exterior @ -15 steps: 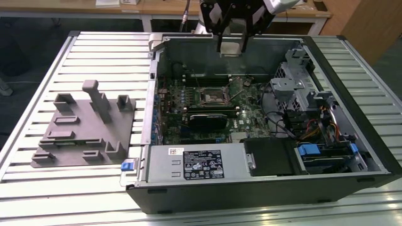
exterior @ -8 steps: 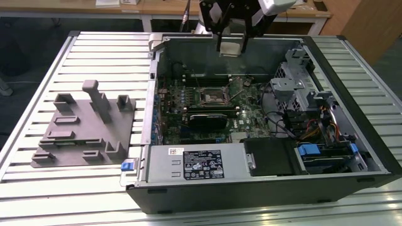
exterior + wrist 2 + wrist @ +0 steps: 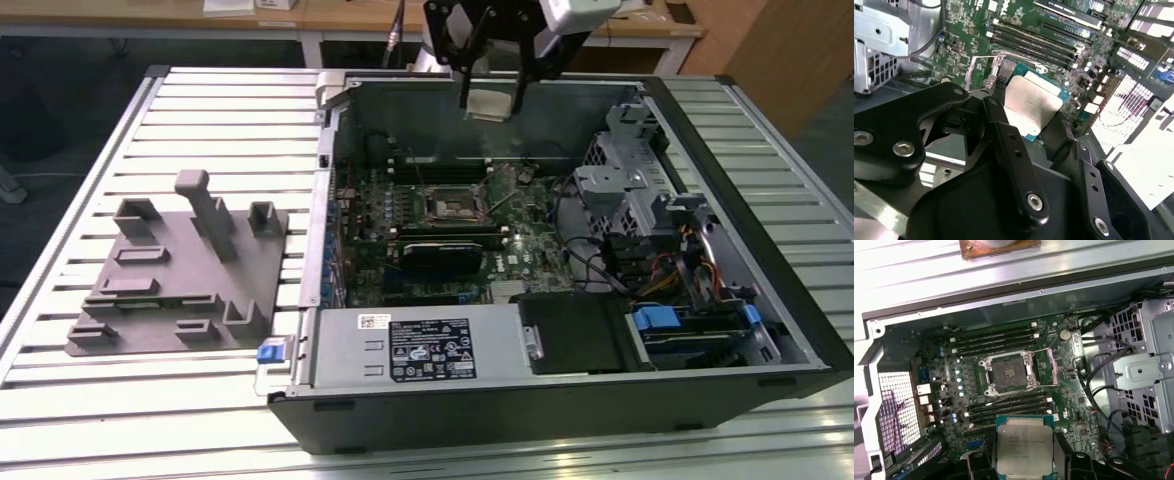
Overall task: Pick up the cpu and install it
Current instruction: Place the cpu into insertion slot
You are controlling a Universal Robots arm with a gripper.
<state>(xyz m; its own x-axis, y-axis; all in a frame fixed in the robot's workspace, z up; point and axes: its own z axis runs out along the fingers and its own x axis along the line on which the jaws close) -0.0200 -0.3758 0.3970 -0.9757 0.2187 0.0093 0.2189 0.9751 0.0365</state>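
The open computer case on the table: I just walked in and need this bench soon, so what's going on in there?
The robot's claw grips the cpu by two opposite edges and holds it in the air over the open computer case, above the motherboard. The dark socket on the board sits empty, so the cpu is not yet installed. A grey fixture lies on the table, at the exterior view's left of the case.

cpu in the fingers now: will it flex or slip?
Probably stiff: the cpu is a flat metal-topped plate, showing no bend between the fingers. Likely light. Held by thin edges, its smooth lid could slip or tilt.
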